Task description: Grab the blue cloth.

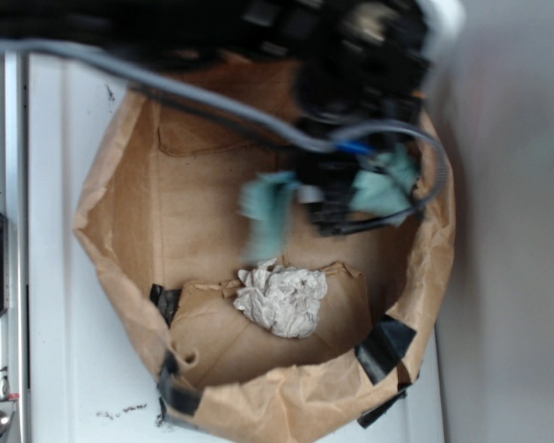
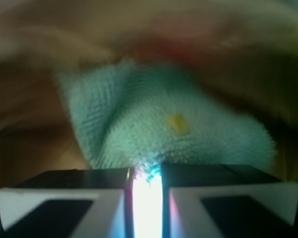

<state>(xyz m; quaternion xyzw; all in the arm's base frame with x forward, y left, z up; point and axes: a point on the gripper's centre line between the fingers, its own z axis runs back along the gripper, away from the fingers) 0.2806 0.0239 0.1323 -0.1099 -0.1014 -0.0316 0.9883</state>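
- Blue cloth (image 2: 159, 124) sits nipped between the fingers of the tool (image 2: 147, 171); the jaws are pressed nearly together on a frayed edge, with the rest of the rag spreading out ahead of them.
- From outside, the tool (image 1: 328, 198) hangs inside the paper bag (image 1: 120, 212), teal folds showing on either side of it (image 1: 270, 205).
- Below the tool, right by the rag's left fold, a crumpled paper wad (image 1: 282, 297) lies on the bag floor.
- Judged step: the grasp looks made, with the lift in hand.
- Next calls for keeping the pinch firm while raising the rag clear of the bag walls.
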